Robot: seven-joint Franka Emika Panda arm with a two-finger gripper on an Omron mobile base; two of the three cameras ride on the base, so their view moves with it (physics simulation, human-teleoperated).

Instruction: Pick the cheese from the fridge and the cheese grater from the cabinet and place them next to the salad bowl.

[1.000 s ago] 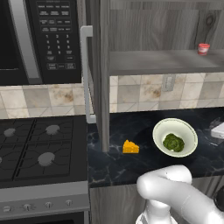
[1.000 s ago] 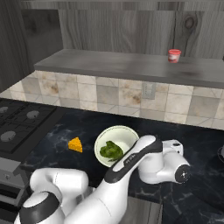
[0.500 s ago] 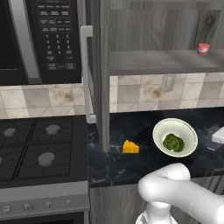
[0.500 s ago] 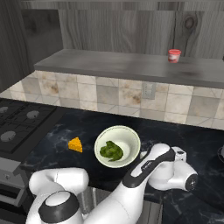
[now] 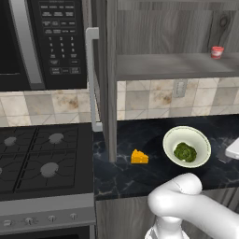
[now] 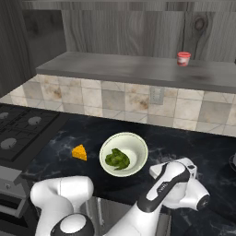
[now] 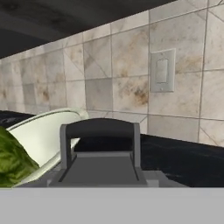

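Gripper [image 7: 99, 175] clamped on dark-grey tapered metal grater [image 7: 99, 151], moved lower and rightward beside pale cream bowl [image 6: 133, 144]; yellow-orange cheese wedge [image 5: 139, 157] unmoved.

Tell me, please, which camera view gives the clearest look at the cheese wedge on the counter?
The left base view: the cheese sits unobstructed on the dark counter, left of the salad bowl and apart from it. The right base view shows it too, smaller and nearer the stove. The hand view looks past the bowl's rim at the tiled wall.

Glossy black marbled counter [image 5: 116, 175], matt grey wood-grain cabinet [image 5: 158, 28], smooth cream salad bowl [image 5: 173, 138]
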